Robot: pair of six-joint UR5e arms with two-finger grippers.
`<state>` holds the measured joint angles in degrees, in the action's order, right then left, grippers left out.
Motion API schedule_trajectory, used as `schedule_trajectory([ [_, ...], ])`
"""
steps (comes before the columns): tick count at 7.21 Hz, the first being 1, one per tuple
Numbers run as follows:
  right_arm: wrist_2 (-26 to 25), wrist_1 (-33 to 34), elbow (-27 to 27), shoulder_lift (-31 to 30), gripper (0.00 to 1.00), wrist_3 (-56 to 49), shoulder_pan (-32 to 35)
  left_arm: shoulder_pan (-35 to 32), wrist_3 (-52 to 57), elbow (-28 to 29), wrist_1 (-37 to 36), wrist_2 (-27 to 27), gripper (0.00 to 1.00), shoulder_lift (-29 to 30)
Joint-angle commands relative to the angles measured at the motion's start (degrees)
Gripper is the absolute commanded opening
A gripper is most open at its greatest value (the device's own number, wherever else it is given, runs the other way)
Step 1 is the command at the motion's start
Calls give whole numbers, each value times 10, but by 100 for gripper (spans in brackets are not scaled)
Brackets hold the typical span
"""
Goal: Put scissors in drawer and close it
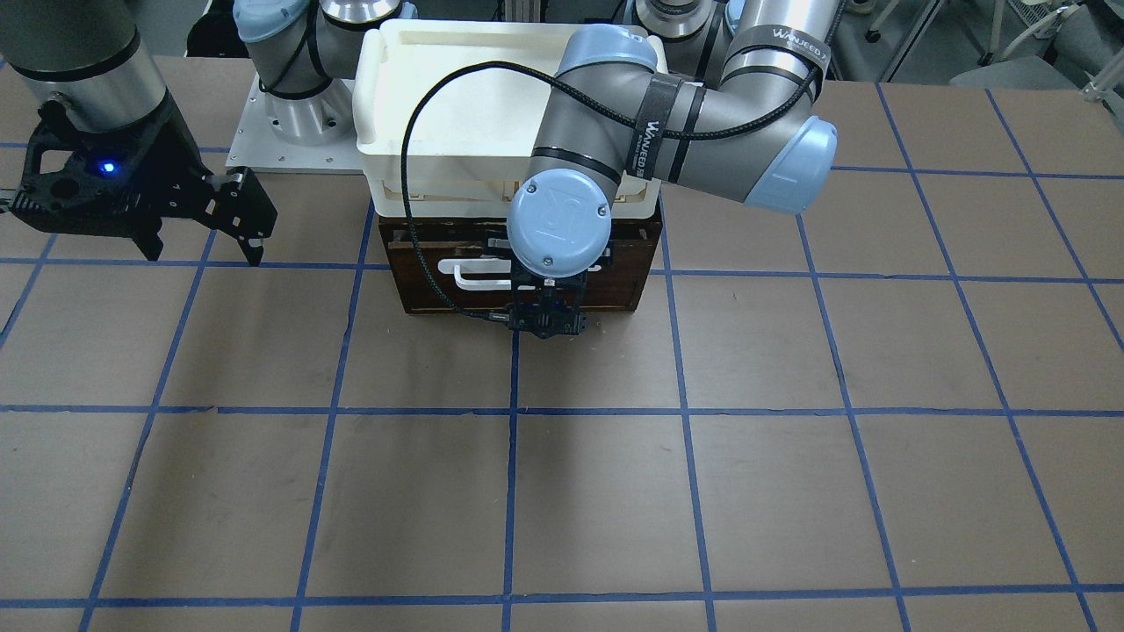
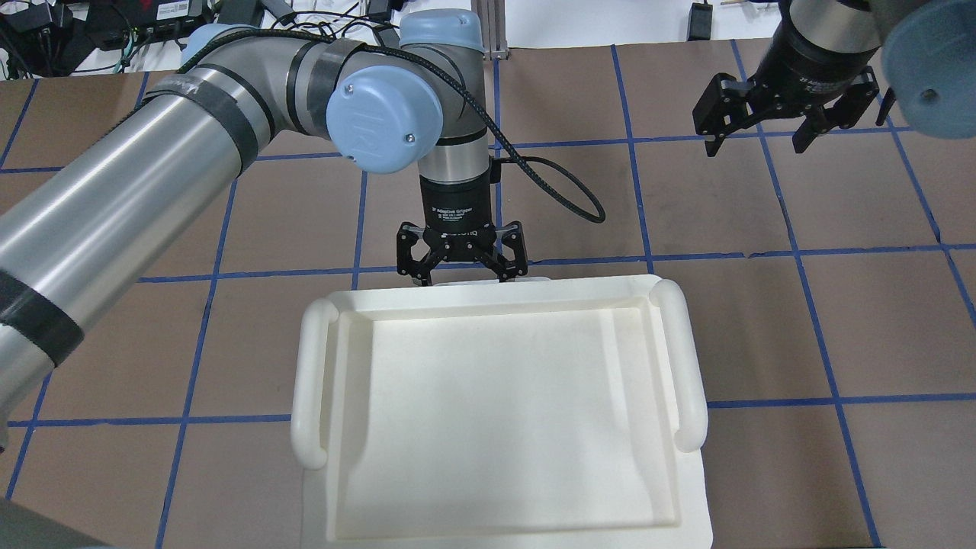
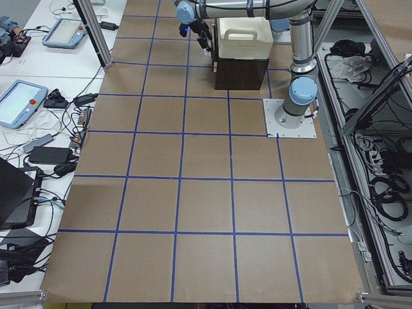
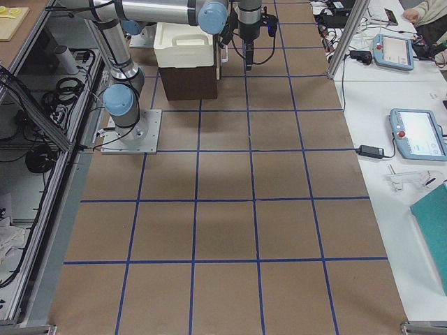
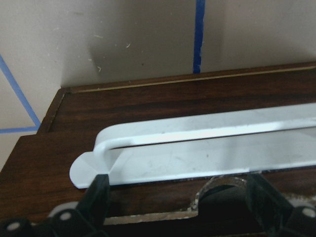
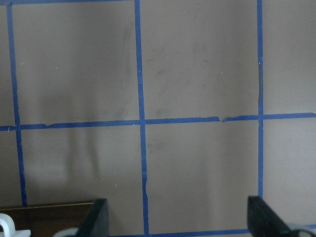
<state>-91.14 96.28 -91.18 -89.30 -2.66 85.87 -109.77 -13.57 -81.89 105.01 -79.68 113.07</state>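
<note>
Left gripper, spread and empty, sits at the drawer's white handle (bar runs crosswise); right gripper well apart

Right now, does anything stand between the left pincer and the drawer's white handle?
Nothing visible does. The left pincer hangs open at the front of the drawer. The wrist view shows the white handle just ahead of its fingers, with only dark wood between them.

"WANJEED" on arm strap
</note>
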Motion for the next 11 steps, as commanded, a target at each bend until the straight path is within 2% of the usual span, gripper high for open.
schedule_trajectory([
  [1,0,0,-1,0,100,-1,0,-4,-34,-6,10,28,100,-6],
  [3,0,0,-1,0,100,-1,0,0,-42,-4,3,29,100,-11],
  [5,0,2,0,0,100,-1,0,24,-39,6,-62,31,100,-22],
  [7,0,2,0,0,100,-1,0,39,-32,15,-186,18,100,-60],
  [8,0,2,0,0,100,-1,0,42,-16,16,-200,-49,100,-86],
  [9,0,1,-1,0,100,-1,0,47,43,15,-201,-85,100,-118],
  [11,0,-2,-1,0,100,0,0,107,91,3,-196,-87,100,-182],
])
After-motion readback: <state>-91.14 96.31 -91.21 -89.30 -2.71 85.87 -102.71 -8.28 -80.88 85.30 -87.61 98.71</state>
